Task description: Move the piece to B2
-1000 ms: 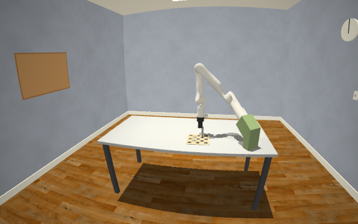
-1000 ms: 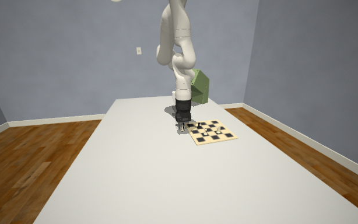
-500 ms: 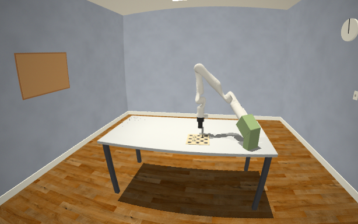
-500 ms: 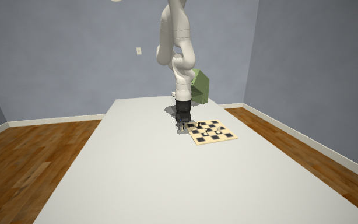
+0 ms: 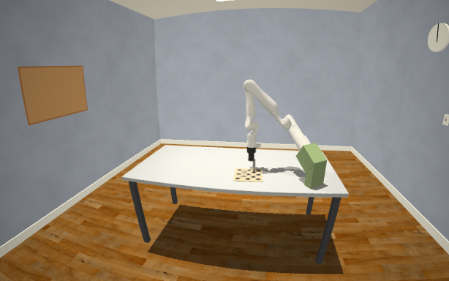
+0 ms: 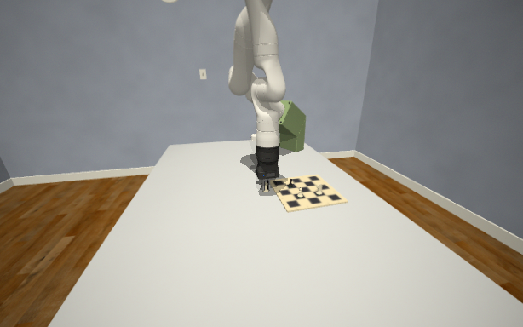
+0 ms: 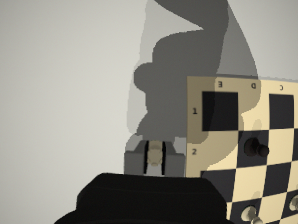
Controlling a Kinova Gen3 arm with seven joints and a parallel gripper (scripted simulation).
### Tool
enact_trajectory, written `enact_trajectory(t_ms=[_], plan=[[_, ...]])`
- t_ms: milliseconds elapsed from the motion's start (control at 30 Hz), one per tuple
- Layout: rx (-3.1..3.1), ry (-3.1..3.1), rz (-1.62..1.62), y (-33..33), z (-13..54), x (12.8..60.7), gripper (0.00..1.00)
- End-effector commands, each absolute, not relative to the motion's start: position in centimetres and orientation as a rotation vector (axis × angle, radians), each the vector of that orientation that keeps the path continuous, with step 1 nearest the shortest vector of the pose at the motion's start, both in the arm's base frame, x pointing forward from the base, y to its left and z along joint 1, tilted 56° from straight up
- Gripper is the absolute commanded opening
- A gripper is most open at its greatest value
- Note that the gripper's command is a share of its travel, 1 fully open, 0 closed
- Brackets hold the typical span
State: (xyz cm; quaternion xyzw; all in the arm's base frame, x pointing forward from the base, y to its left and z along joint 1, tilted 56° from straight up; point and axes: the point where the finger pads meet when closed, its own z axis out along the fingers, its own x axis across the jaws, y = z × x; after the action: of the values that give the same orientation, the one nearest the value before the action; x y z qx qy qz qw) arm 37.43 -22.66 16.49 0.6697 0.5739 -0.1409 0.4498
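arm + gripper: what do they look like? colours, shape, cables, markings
Arm: glossy white, rounded tubular links with thin seam lines at the joints. It rises from a green angular base. Wrist section is a black ribbed cylinder. Gripper: dark grey body, and two short grey jaws with darker inner faces. No cables, logos or lettering show.
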Motion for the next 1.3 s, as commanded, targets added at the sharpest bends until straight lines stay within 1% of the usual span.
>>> enact_trajectory(t_ms=[0,533,567,700,733,800,833,900,933,1000,1033,1267], plan=[[1.655,1.420,-0.348,-22.62,16.50,37.45,0.00],[1.655,1.420,-0.348,-22.62,16.50,37.45,0.00],[1.655,1.420,-0.348,-22.62,16.50,37.45,0.15],[1.655,1.420,-0.348,-22.62,16.50,37.45,0.15],[1.655,1.420,-0.348,-22.62,16.50,37.45,0.29],[1.655,1.420,-0.348,-22.62,16.50,37.45,0.29],[1.655,1.420,-0.348,-22.62,16.50,37.45,0.44],[1.655,1.420,-0.348,-22.62,16.50,37.45,0.44],[1.655,1.420,-0.348,-22.62,16.50,37.45,0.58],[1.655,1.420,-0.348,-22.62,16.50,37.45,0.58],[1.655,1.420,-0.348,-22.62,16.50,37.45,0.73],[1.655,1.420,-0.348,-22.62,16.50,37.45,0.73]])
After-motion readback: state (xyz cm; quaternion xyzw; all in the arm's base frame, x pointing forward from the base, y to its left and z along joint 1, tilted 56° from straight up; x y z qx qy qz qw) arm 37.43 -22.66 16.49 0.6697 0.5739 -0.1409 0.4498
